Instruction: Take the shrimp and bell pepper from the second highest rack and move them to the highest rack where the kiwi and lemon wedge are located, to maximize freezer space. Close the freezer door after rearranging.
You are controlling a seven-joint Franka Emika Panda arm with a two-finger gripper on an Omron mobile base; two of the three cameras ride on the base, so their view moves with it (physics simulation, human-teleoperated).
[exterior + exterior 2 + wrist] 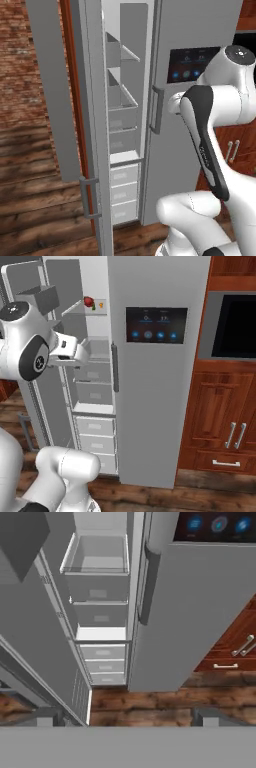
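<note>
The freezer (pixel 92 381) stands open, and its plain grey freezer door (pixel 50 90) is swung wide to the left. On the highest rack (pixel 98 312), a thin pale shelf, sit a small red bell pepper (pixel 89 302) and a tiny orange shrimp (pixel 101 305). Kiwi and lemon wedge are hidden. Below it the second highest rack (pixel 95 554), a grey open-topped bin, looks bare inside. My gripper (pixel 127 719) hangs in front of the opening, just outside that bin (pixel 97 348), and is open with nothing between its fingertips (pixel 45 717).
The fridge door with the black touch panel (pixel 156 324) stays closed to the right of the opening. White drawers (pixel 124 192) fill the freezer's bottom. Wooden cabinets (pixel 220 416) and a dark oven (pixel 235 326) stand further right. The open door's handle (pixel 90 197) juts out low.
</note>
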